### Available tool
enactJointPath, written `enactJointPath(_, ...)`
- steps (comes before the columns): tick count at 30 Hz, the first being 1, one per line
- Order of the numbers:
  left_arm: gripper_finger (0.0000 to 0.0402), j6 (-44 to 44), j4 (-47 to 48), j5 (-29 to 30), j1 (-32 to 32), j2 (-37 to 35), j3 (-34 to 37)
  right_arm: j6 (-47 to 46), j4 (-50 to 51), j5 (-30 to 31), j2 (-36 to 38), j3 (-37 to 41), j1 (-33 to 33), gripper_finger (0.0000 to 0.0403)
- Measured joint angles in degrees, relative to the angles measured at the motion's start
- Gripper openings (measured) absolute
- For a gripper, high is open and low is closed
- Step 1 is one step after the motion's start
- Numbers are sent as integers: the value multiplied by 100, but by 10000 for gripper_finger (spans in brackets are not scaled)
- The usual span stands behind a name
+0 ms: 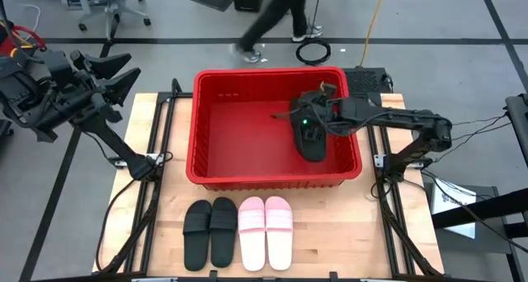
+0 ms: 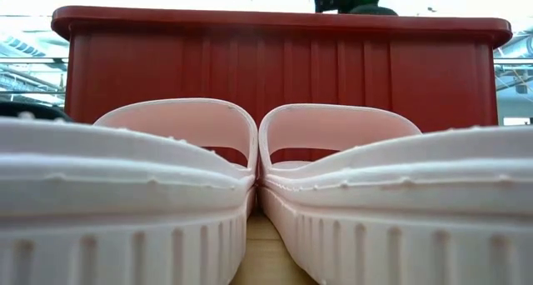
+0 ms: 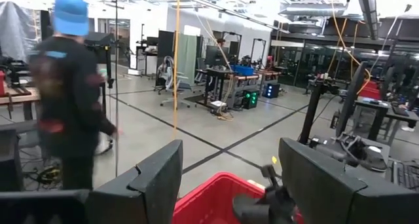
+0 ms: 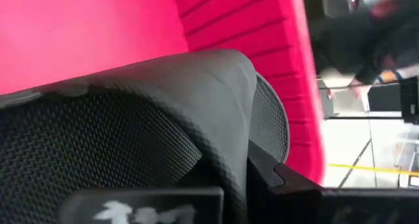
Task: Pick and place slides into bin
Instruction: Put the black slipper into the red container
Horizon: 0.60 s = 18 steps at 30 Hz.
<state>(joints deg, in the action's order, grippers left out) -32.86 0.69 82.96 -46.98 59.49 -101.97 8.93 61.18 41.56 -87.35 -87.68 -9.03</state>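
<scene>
Right gripper point(image 1: 307, 127) clamped on a black slide point(image 1: 312, 140) over the red bin point(image 1: 206, 109); left arm parked off the table's left edge.

Left gripper point(image 1: 111, 72) hangs part open and empty past the far-left corner of the pale wooden table point(image 1: 346, 224). On the near part of the table, side by side: a black pair point(image 1: 209, 232), then a pink-white pair point(image 1: 266, 232) just to its right. The bin sits at the middle, farther back; the held slide hangs inside its right half. Beyond lies grey floor with dark lines, where a person point(image 1: 276, 18) walks past the far edge, and workbenches stand farther off.
</scene>
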Motion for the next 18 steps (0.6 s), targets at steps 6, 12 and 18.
enactJointPath(6,255,-32,50,-13,117,19,2,68,-900,-128,9,946,48,6)
enactJointPath(12,255,20,70,-15,170,19,2,78,-1637,-289,9,1807,54,5)
enactJointPath(18,255,20,78,-15,170,19,2,78,-2102,-291,9,2302,50,6)
